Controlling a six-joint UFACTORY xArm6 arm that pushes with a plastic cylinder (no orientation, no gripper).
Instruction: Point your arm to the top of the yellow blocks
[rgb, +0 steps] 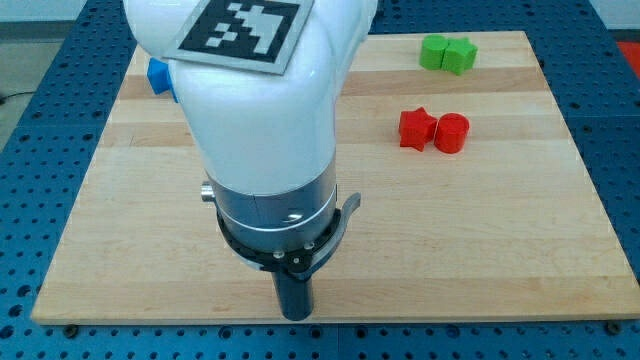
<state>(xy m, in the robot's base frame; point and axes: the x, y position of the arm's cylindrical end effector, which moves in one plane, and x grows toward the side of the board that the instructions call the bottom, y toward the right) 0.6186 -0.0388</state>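
Note:
No yellow blocks show in the camera view; the arm's white body hides a large part of the board's left and middle. My tip rests near the board's bottom edge, below the arm's body. A red star block and a red cylinder block sit side by side to the upper right of my tip, far from it. Two green blocks sit together at the view's top right. A blue block peeks out from behind the arm at the upper left.
The wooden board lies on a blue perforated table. The arm's white housing with a black-and-white marker covers the board's upper middle.

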